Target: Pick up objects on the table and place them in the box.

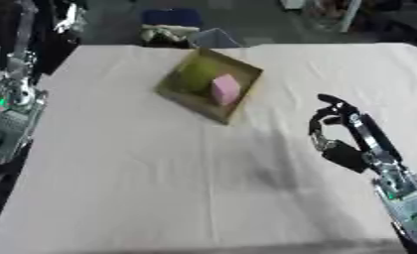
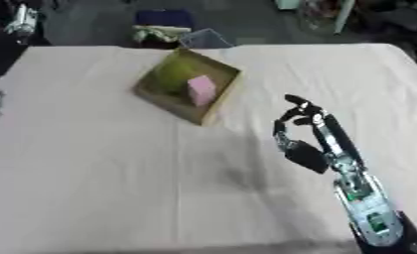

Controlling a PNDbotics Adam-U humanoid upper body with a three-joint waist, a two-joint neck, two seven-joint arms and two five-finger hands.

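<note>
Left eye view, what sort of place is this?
Probably a robot lab or workshop: a cloth-covered table holding one box, and cluttered equipment on the floor behind.

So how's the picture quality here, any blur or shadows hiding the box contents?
Left eye view: soft all over; the shallow olive-brown box and the pink block inside it are readable, edges smeared. Right eye view: equally soft; a faint grey shadow lies on the white tablecloth left of the right hand, away from the box. No glare.

Pale cloth-covered table (image 1: 160, 188), dark floor (image 1: 116, 22) beyond its far edge, blue bin (image 2: 163, 20), cluttered equipment behind
</note>
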